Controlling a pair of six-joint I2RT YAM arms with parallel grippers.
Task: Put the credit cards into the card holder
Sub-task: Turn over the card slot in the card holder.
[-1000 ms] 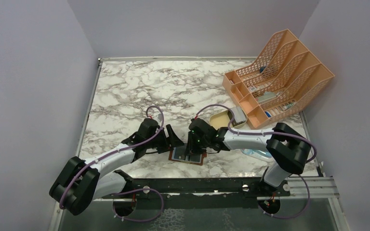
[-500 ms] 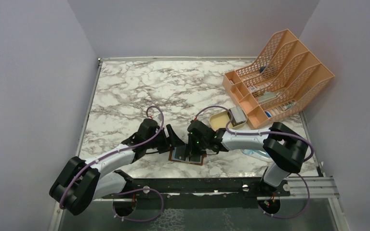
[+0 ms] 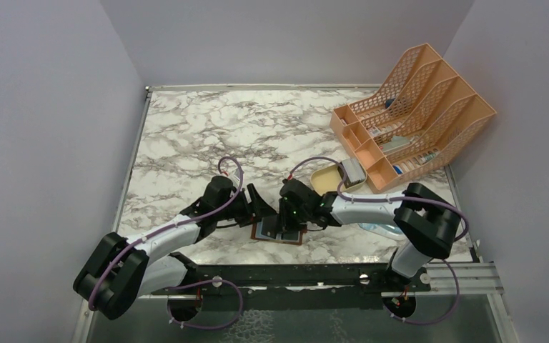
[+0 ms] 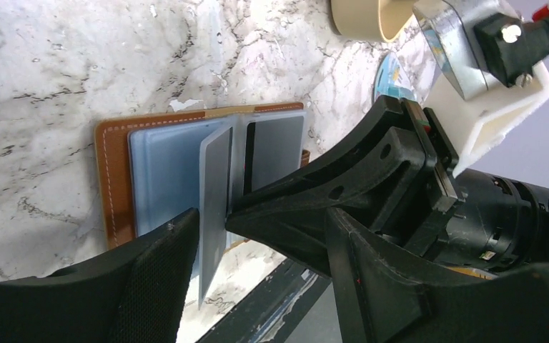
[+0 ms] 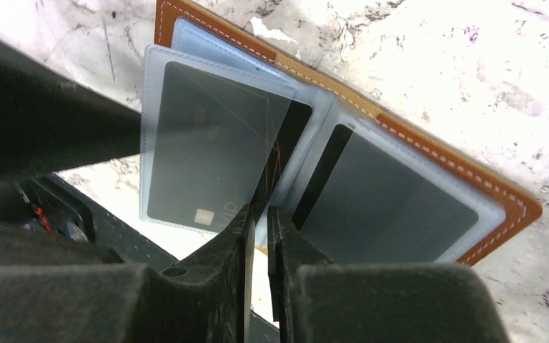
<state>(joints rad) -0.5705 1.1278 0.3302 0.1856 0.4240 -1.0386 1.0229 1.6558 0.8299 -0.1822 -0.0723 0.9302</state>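
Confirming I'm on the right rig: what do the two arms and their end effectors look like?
Left arm and right arm match: white link shells, bulky black joint housings, a purple cable looped along each. The left end effector and right end effector are matte black, each with two flat wedge-shaped fingers. A green light glows on the right wrist.

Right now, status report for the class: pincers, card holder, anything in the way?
Left pincer open, hovering by the card holder. Right pincer nearly shut, against its raised sleeve, dark card inside. Pincers crowd each other; nothing else blocks.
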